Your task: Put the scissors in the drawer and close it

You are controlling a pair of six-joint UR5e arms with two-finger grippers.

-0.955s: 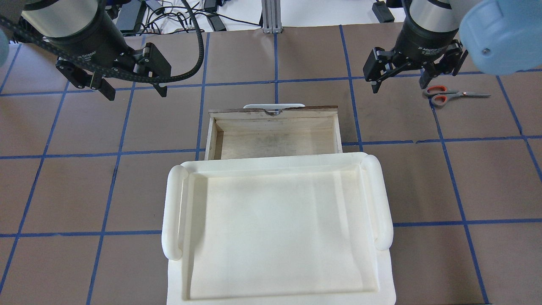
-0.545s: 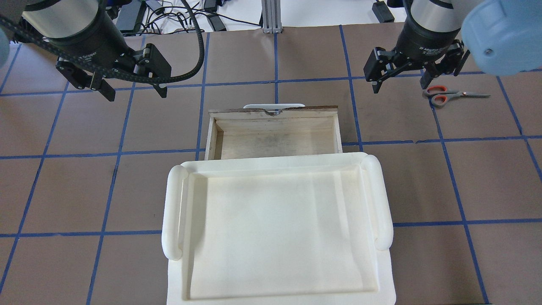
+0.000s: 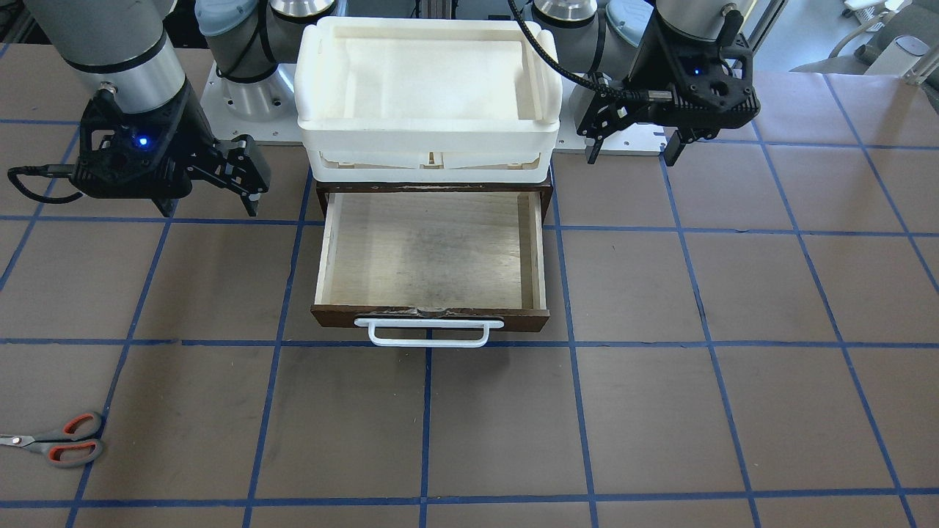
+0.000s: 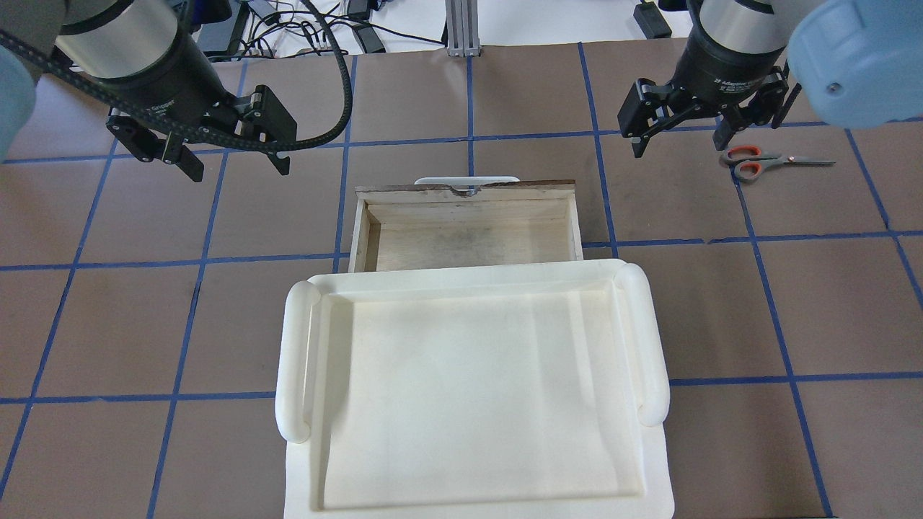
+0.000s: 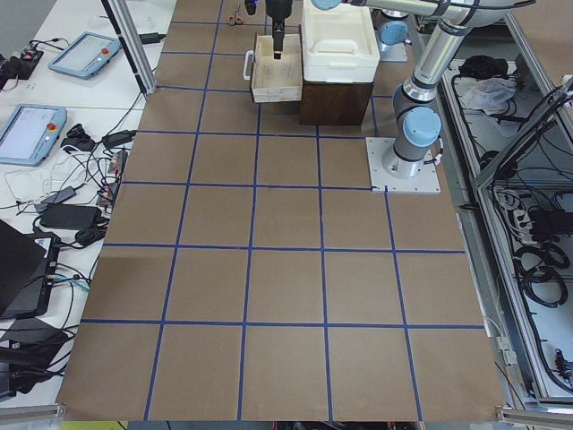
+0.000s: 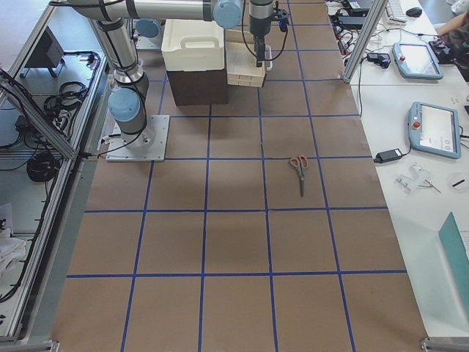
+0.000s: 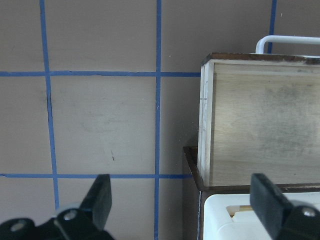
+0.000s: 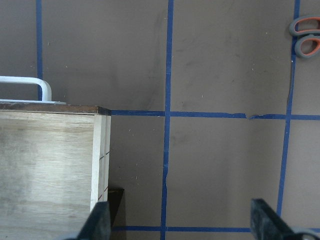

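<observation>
The scissors [image 4: 748,161] lie flat on the brown table at the far right, orange-lined loops toward the centre; they also show in the front view [image 3: 64,442], the right side view [image 6: 299,166] and the right wrist view [image 8: 306,35]. The drawer [image 4: 469,234] is pulled out and empty, with its white handle [image 3: 429,334] at the far end. My right gripper [image 4: 679,146] hovers open and empty between the drawer and the scissors, just left of the loops. My left gripper [image 4: 238,170] hovers open and empty left of the drawer's front corner [image 7: 207,62].
A white plastic tray [image 4: 296,360] sits on top of the dark cabinet [image 6: 194,86] that holds the drawer. Blue tape lines grid the table. Side benches with tablets and cables [image 5: 81,143] lie beyond the table's far edge.
My left gripper has come down a little. My right gripper has not moved. Scissors and drawer have not moved.
</observation>
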